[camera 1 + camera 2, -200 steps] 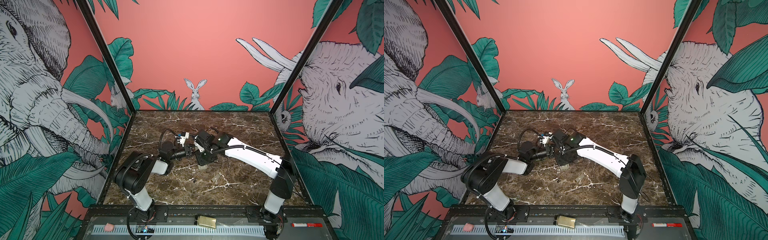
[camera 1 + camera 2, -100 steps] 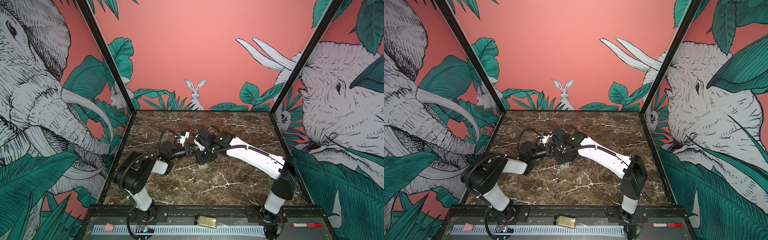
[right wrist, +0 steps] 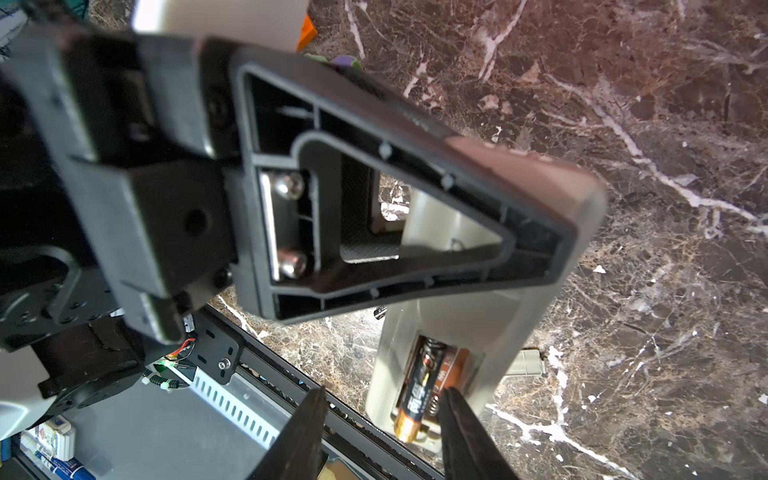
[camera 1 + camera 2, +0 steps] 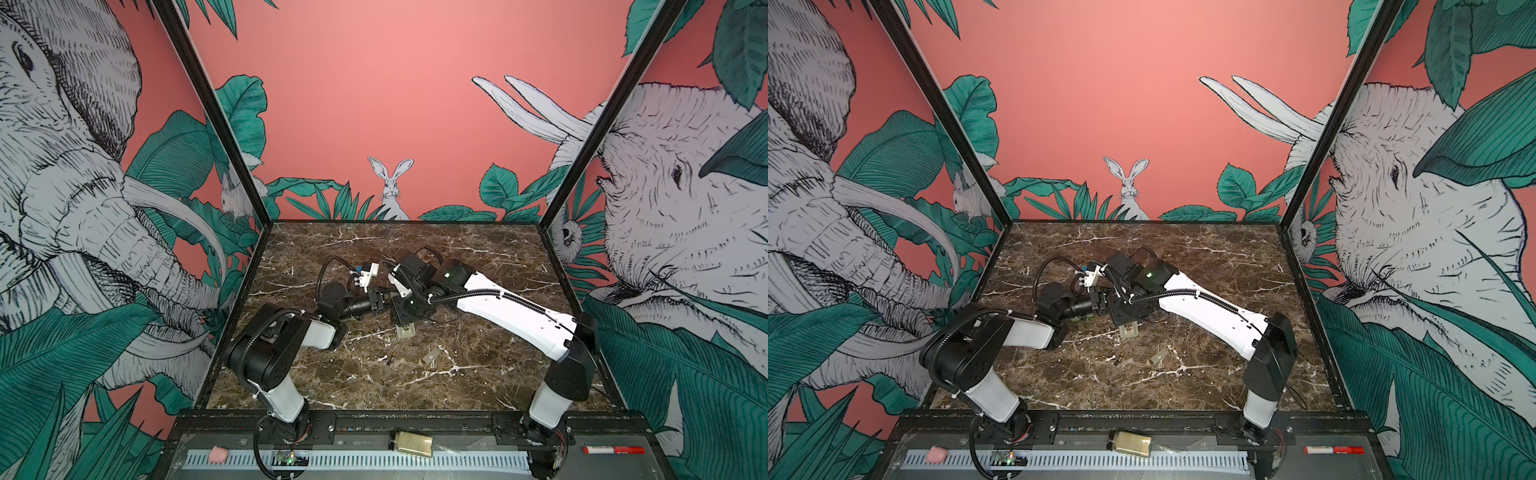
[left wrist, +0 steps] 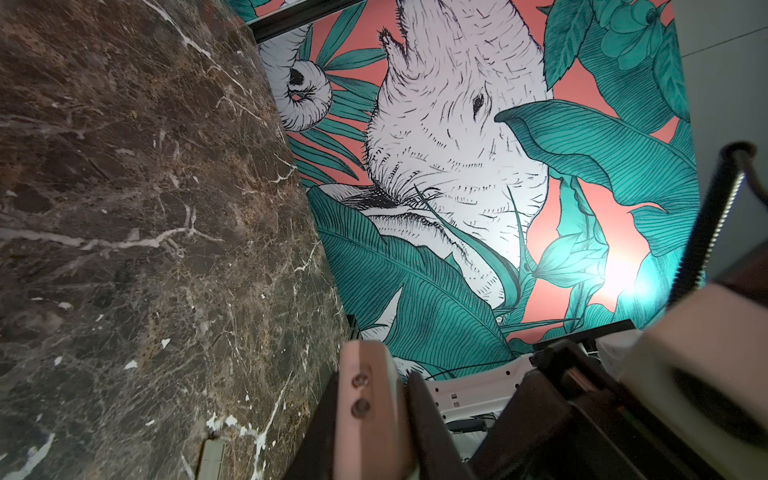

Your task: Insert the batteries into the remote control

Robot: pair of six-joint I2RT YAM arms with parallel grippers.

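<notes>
The remote control is held off the marble with its grey-beige back and open battery recess toward the right wrist camera. My left gripper is shut on its far end, and one black left finger covers the middle. In the recess lies one of the batteries, black with a brassy end. Beside it is a coppery surface; I cannot tell if it is the second battery. My right gripper is open, its fingers on either side of the recess end. In both top views the remote's tip pokes out below the two grippers.
A small grey cover plate lies on the marble table near a tiny dark bit. A coloured block shows partly behind the left gripper. On the front rail sit a jar and a red marker.
The right wrist has shifted very slightly over the remote. The left arm and the remote have stayed where they were.
</notes>
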